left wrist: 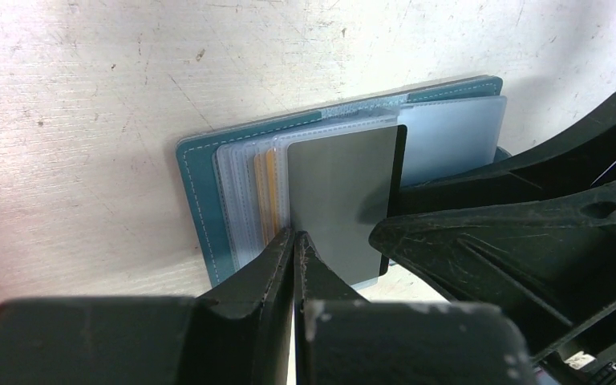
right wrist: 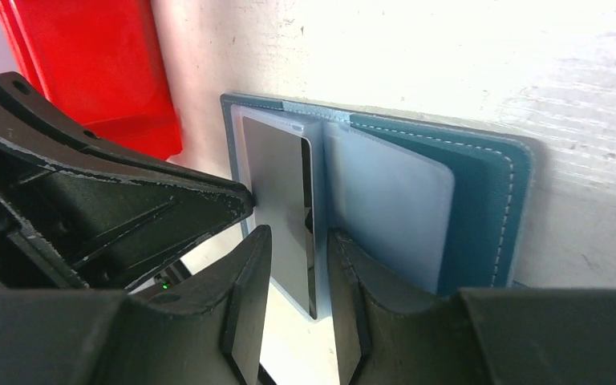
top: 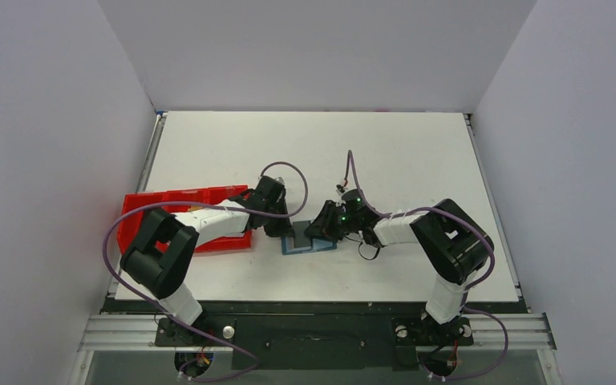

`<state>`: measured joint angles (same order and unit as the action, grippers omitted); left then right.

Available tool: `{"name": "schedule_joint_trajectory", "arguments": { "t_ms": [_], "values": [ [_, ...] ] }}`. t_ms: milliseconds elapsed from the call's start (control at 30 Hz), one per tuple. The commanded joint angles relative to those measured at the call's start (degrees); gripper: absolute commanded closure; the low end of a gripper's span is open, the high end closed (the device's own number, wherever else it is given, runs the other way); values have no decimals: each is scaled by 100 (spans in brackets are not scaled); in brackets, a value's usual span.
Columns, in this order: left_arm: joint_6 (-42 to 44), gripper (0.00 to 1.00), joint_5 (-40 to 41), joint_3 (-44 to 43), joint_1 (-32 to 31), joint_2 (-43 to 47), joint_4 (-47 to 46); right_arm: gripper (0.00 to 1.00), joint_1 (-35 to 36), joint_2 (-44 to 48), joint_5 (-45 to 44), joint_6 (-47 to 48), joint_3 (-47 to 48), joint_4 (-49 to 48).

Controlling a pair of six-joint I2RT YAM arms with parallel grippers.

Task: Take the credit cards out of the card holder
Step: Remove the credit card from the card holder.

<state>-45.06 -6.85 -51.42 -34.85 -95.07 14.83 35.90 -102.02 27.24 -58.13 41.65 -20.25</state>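
Note:
The blue card holder [top: 309, 241] lies open on the table between both grippers. A dark grey credit card [left wrist: 341, 192] stands up from its clear sleeves, and the edge of a gold card [left wrist: 265, 192] shows just left of it. My left gripper [left wrist: 295, 237] is shut on the thin edge of the clear sleeve, at the grey card's near edge. My right gripper [right wrist: 298, 249] is open, its jaws on either side of the grey card [right wrist: 277, 200] and its sleeve, with a gap on the left side. The holder's cover [right wrist: 481, 200] lies flat to the right.
A red tray [top: 184, 200] sits on the table left of the holder, under the left arm, and shows in the right wrist view as well [right wrist: 96, 64]. The two grippers are close together over the holder. White walls enclose the table.

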Motion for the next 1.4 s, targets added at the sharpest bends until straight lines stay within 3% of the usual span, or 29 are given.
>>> {"name": "schedule_joint_trajectory", "arguments": {
  "t_ms": [0,400,600,833,1167,1367],
  "values": [
    [11,100,362,44,-55,-241,271,72,-144,130,200,-416,-259,-971],
    [-12,100,365,38,-64,-275,283,82,-307,-45,364,-990,-641,-2000],
    [-15,100,353,25,-67,-290,280,86,-309,-125,322,-928,-614,-1848],
    [-18,100,352,-1,-74,-310,279,85,-311,-5,7,-457,-473,-949],
    [-9,100,342,-42,-105,-363,283,86,-287,-178,321,-760,-535,-1580],
    [-10,100,334,-66,-124,-411,284,93,-282,-188,344,-801,-540,-1639]
  ]
}}
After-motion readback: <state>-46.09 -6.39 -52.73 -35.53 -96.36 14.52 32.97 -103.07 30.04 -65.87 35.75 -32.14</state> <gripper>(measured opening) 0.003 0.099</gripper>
